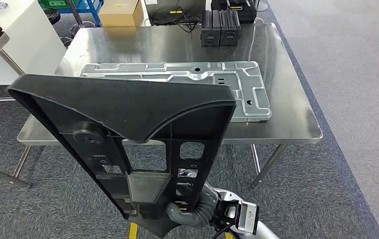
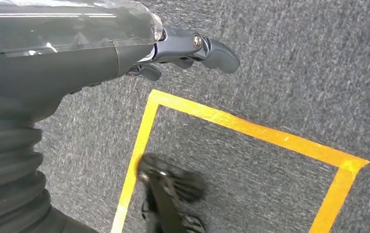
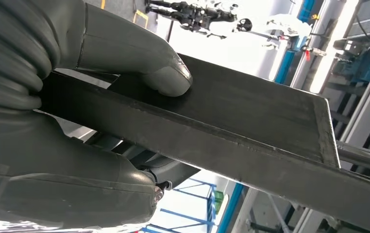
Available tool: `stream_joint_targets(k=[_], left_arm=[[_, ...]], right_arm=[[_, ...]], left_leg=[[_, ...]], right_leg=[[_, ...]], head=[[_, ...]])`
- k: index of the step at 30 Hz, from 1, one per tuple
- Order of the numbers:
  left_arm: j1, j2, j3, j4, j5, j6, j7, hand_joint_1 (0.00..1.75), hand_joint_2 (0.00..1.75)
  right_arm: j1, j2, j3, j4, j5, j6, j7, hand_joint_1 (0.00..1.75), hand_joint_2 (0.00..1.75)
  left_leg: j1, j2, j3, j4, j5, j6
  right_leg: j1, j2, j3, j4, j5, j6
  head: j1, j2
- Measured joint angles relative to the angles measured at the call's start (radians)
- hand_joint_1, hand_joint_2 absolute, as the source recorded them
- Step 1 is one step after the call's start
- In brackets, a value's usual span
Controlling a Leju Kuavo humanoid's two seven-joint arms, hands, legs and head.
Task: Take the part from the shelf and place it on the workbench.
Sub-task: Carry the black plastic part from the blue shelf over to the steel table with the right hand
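Part (image 1: pixel 128 114): a broad black moulded panel with ribs and cut-outs, held tilted in the air in front of the steel worktop (image 1: pixel 297 119), above the carpet. Left hand (image 2: pixel 193 51) hangs over the floor, fingers loosely apart, holding nothing. Right hand (image 1: pixel 197 211) grips the panel's lower end; thumb pressed on the flat face in the wrist view. Judged stiff and fairly light but unwieldy: one end held, so it may swing. A grey pressed-metal plate (image 1: pixel 237 84) already lies on the worktop.

Right hand (image 3: pixel 76 121) grips the dark part (image 3: pixel 241 131) at frame left, thick grey thumb (image 3: pixel 166 77) pressed on its flat face; part runs diagonally toward lower right. Blue framework (image 3: pixel 290 63) behind, upper right.
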Motion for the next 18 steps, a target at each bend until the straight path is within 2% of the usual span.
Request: stream_joint_targets(k=[1, 2, 4, 5, 6, 8, 9, 10, 11, 13, 14, 15, 16, 17, 18], left_arm=[[0.001, 0.0, 0.001, 0.0, 0.0, 0.0, -0.001, 0.0, 1.75], [0.003, 0.0, 0.001, 0.0, 0.0, 0.0, -0.001, 0.0, 1.75], [0.007, 0.001, 0.004, 0.0, 0.0, 0.0, -0.004, 0.0, 1.75], [0.01, 0.001, 0.006, 0.0, 0.0, 0.0, -0.005, 0.0, 1.75], [0.011, 0.002, 0.007, 0.0, 0.0, 0.0, -0.007, 0.0, 1.75], [0.009, 0.002, 0.007, 0.0, -0.003, -0.001, -0.009, 0.0, 1.75], [0.007, 0.001, 0.007, 0.0, -0.005, -0.002, -0.011, 0.0, 1.75], [0.005, 0.001, 0.007, 0.0, -0.006, -0.003, -0.012, 0.0, 1.75], [0.004, 0.001, 0.008, 0.0, -0.006, -0.002, -0.013, 0.0, 1.75], [0.003, 0.0, 0.013, 0.0, -0.003, 0.0, -0.015, 0.0, 1.75], [0.004, -0.001, 0.017, 0.0, 0.0, 0.002, -0.016, 0.0, 1.75], [0.005, -0.002, 0.021, 0.0, 0.002, 0.004, -0.018, 0.0, 1.75], [0.007, -0.004, 0.025, 0.0, 0.004, 0.006, -0.021, 0.0, 1.75], [0.008, -0.005, 0.027, 0.0, 0.004, 0.006, -0.023, 0.0, 1.75], [0.01, -0.007, 0.03, 0.0, 0.004, 0.006, -0.025, 0.0, 1.75]], right_arm=[[0.0, 0.0, 0.0, 0.002, 0.0, 0.001, 0.0, 1.68, 1.75], [-0.001, 0.001, 0.0, 0.004, -0.001, 0.001, 0.0, 1.68, 1.75], [-0.002, 0.003, 0.0, 0.008, -0.001, 0.001, 0.0, 1.68, 1.75], [-0.002, 0.004, 0.001, 0.01, 0.0, -0.001, 0.0, 1.68, 1.75], [-0.003, 0.004, 0.001, 0.011, 0.001, -0.005, 0.0, 1.68, 1.75], [-0.006, 0.007, 0.002, 0.011, 0.008, -0.021, 0.0, 1.68, 1.75], [-0.009, 0.008, 0.002, 0.011, 0.014, -0.034, 0.0, 1.68, 1.75], [-0.01, 0.008, 0.002, 0.011, 0.022, -0.048, 0.0, 1.68, 1.75], [-0.011, 0.008, 0.002, 0.012, 0.034, -0.067, 0.0, 1.68, 1.75], [-0.01, 0.007, 0.002, 0.016, 0.066, -0.118, 0.0, 1.68, 1.75], [-0.008, 0.005, 0.0, 0.018, 0.084, -0.151, 0.0, 1.68, 1.75], [-0.007, 0.002, -0.004, 0.02, 0.104, -0.187, 0.0, 1.68, 1.75], [-0.007, -0.003, -0.011, 0.021, 0.126, -0.226, 0.0, 1.68, 1.75], [-0.01, -0.01, -0.023, 0.023, 0.157, -0.27, 0.002, 1.68, 1.75], [-0.019, -0.018, -0.041, 0.027, 0.2, -0.318, 0.004, 1.68, 1.75]], left_leg=[[-0.001, 0.0, -0.007, -0.036, 0.008, 0.005], [-0.003, 0.001, -0.007, -0.091, 0.049, 0.012], [-0.012, 0.001, -0.006, -0.205, 0.188, 0.027], [-0.017, 0.001, -0.002, -0.237, 0.24, 0.033], [-0.02, 0.001, 0.002, -0.253, 0.266, 0.038], [-0.019, -0.002, 0.027, -0.261, 0.26, 0.047], [-0.017, -0.002, 0.041, -0.268, 0.255, 0.053], [-0.015, -0.003, 0.056, -0.274, 0.251, 0.058], [-0.014, -0.003, 0.069, -0.279, 0.245, 0.061], [-0.014, -0.004, 0.089, -0.283, 0.228, 0.064], [-0.014, -0.005, 0.099, -0.283, 0.217, 0.064], [-0.014, -0.006, 0.112, -0.283, 0.206, 0.063], [-0.014, -0.007, 0.126, -0.283, 0.195, 0.063], [-0.014, -0.009, 0.141, -0.283, 0.183, 0.061], [-0.014, -0.011, 0.153, -0.282, 0.172, 0.058]], right_leg=[[0.002, 0.001, 0.02, 0.0, -0.015, 0.0], [0.004, 0.001, 0.04, -0.001, -0.031, 0.001], [0.009, 0.002, 0.073, 0.0, -0.062, 0.005], [0.011, 0.003, 0.085, -0.002, -0.076, 0.01], [0.012, 0.005, 0.096, 0.0, -0.084, 0.015], [0.012, 0.007, 0.102, 0.023, -0.081, 0.027], [0.012, 0.006, 0.089, 0.06, -0.07, 0.032], [0.011, 0.005, 0.061, 0.11, -0.066, 0.037], [0.009, 0.005, 0.024, 0.167, -0.073, 0.041], [0.005, 0.004, -0.059, 0.258, -0.133, 0.049], [0.002, 0.003, -0.091, 0.277, -0.165, 0.053], [0.0, 0.003, -0.112, 0.272, -0.18, 0.056], [-0.001, 0.002, -0.12, 0.243, -0.167, 0.058], [-0.002, 0.002, -0.118, 0.191, -0.124, 0.058], [-0.001, 0.002, -0.114, 0.129, -0.054, 0.054]], head=[[0.0, 0.0], [0.0, 0.0], [0.0, 0.0], [0.0, 0.0], [0.0, 0.0], [0.0, 0.0], [0.0, 0.0], [0.0, 0.0], [0.0, 0.0], [0.0, 0.0], [0.0, 0.0], [0.0, 0.0], [0.0, 0.0], [0.0, 0.0], [0.0, 0.0]])
